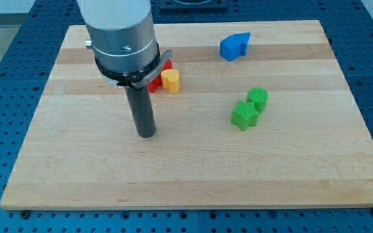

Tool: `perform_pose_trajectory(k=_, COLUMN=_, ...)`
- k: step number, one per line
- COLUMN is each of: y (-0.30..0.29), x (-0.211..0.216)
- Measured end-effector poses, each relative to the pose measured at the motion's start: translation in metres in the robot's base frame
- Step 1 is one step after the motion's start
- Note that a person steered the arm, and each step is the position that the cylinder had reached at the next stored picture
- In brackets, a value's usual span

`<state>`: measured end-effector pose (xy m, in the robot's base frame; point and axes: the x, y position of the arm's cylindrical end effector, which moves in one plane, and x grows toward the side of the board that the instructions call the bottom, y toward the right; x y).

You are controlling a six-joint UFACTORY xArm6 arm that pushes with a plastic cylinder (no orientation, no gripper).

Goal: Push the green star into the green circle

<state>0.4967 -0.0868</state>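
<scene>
you see the wooden tabletop [193, 175] under everything. there is no hand on this arm, only a rod, so no open or clamped state shows. my tip [146, 134] rests left of centre, well apart from the green star [244, 115]. right of centre, the star touches the green circle [258, 98] just behind it. a blue block [234, 46] sits at the back, just right of centre; a yellow block [170, 80] and a partly hidden red block [157, 83] sit behind the rod.

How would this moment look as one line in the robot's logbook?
my tip: on board, left of green blocks, apart | green star: touching green circle | yellow block, red block, blue block: untouched
</scene>
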Motion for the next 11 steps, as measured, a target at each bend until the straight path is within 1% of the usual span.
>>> perform_pose_trajectory(k=1, y=-0.001, x=0.0)
perform_pose_trajectory(k=2, y=0.014, x=0.017)
perform_pose_trajectory(k=3, y=0.055, x=0.03)
perform_pose_trajectory(k=4, y=0.133, x=-0.005)
perform_pose_trajectory(k=5, y=0.201, x=-0.031)
perform_pose_trajectory(k=6, y=0.229, x=-0.025)
perform_pose_trajectory(k=7, y=0.231, x=-0.019)
perform_pose_trajectory(k=8, y=0.275, x=-0.01)
perform_pose_trajectory(k=9, y=0.278, x=-0.035)
perform_pose_trajectory(k=10, y=0.241, x=-0.076)
perform_pose_trajectory(k=11, y=0.231, x=-0.086)
